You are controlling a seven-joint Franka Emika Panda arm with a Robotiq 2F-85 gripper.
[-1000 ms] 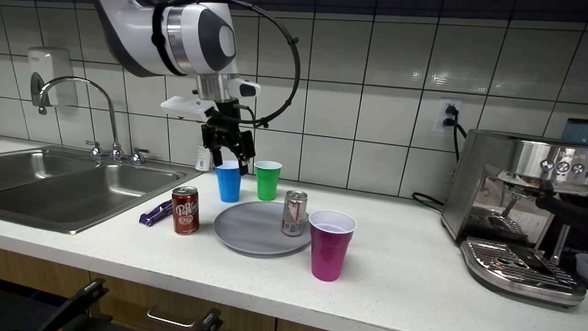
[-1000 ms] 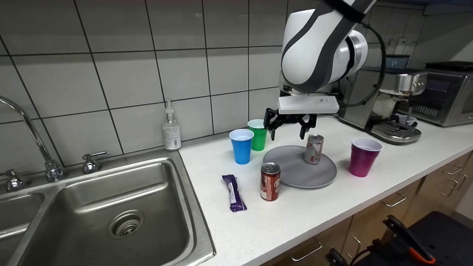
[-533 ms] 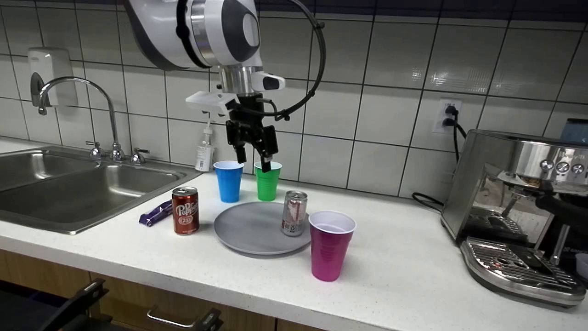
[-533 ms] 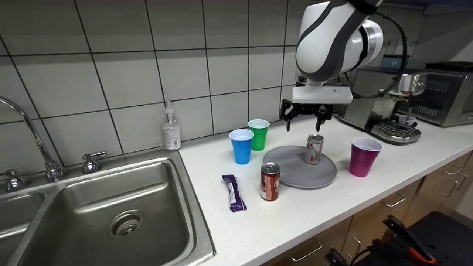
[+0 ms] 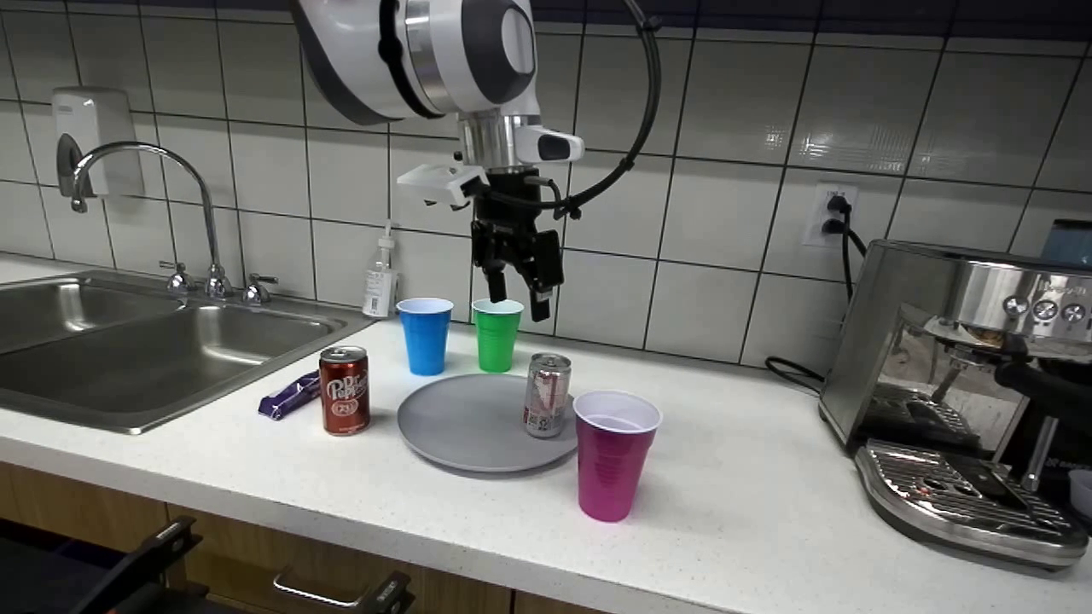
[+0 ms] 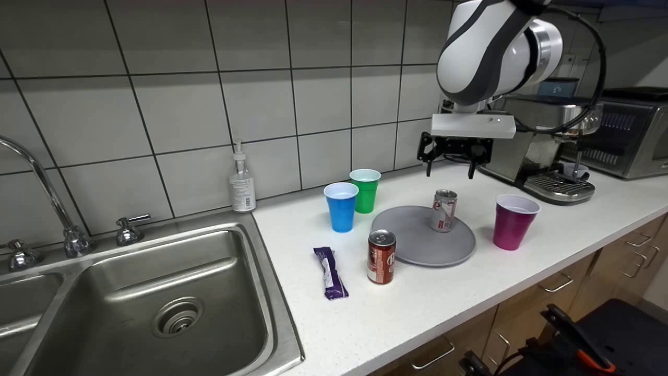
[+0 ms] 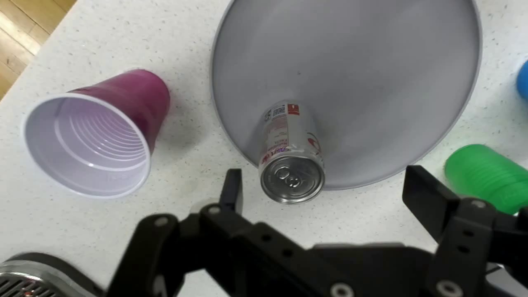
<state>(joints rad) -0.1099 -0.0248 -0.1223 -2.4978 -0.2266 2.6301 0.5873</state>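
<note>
The tiled wall (image 5: 742,94) is forming the rear limit of the work area. In front of it, the white desk (image 5: 725,529) is running along its length, and the steel sink (image 6: 130,313) is occupying part of that surface. The robot arm (image 6: 469,68) is overhanging the desk. The espresso machine (image 5: 904,341) is standing on the desk, away from the sink. The round gray plate (image 7: 371,82) is resting flat on the desk between the sink and the espresso machine. The gripper (image 6: 450,174) is pointing downward above the desk; its two fingers (image 7: 232,189) are standing spread wide, with open space separating them. The magenta cup (image 5: 612,465) is standing upright near the plate. The blue cup (image 6: 342,209) and the green cup (image 6: 366,196) are standing upright near each other, the green one sitting closer to the wall. The pump bottle (image 6: 242,190) is standing at the sink's corner, beside the wall. The red Dr Pepper can (image 5: 345,392) is standing upright on the desk, near the plate. The silver can (image 7: 291,142), nearest to the gripper, is standing upright on the plate, close to the rim; it is showing between the fingers in the wrist view and below them in both exterior views. The purple wrapper (image 6: 331,274) is lying flat between the sink and the red can.
</note>
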